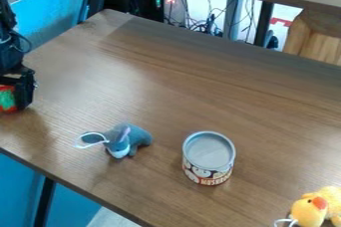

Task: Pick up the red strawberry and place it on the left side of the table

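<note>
Red-green object, seemingly clamped by my end effector at nine o'clock, may slip off the tabletop if pinched off-centre.

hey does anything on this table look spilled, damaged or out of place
Nothing stands out. The can stands upright with no visible spill, the gray-blue plush and yellow plush look undamaged, and a red-and-green item is at the gripper.

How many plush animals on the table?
2: blue plush animal left of the can, yellow plush duck at lower right. The red and green thing at the claw is too hidden to tell.
</note>
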You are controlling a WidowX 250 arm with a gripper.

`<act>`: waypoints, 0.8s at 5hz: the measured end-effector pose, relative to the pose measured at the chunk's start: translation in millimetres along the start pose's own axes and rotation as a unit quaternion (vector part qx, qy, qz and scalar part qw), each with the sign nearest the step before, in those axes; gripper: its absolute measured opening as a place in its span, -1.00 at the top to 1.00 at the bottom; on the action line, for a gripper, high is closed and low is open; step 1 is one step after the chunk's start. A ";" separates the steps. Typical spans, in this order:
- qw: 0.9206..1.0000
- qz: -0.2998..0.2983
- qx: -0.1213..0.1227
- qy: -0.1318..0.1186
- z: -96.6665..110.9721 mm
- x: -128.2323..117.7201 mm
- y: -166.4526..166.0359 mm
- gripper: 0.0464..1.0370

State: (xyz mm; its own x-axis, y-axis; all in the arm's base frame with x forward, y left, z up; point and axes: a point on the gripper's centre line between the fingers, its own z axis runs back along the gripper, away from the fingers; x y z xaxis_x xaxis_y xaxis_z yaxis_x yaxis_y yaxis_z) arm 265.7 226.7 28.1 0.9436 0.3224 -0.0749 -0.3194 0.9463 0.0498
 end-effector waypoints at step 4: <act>0.981 -0.156 -0.038 -0.108 102.0 6.1 -130.9 -0.93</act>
State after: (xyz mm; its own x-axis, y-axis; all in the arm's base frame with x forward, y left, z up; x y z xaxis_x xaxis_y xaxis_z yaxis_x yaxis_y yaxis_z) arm 322.1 102.4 122.7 0.9903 0.0121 0.1386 -0.0099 0.9998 -0.0167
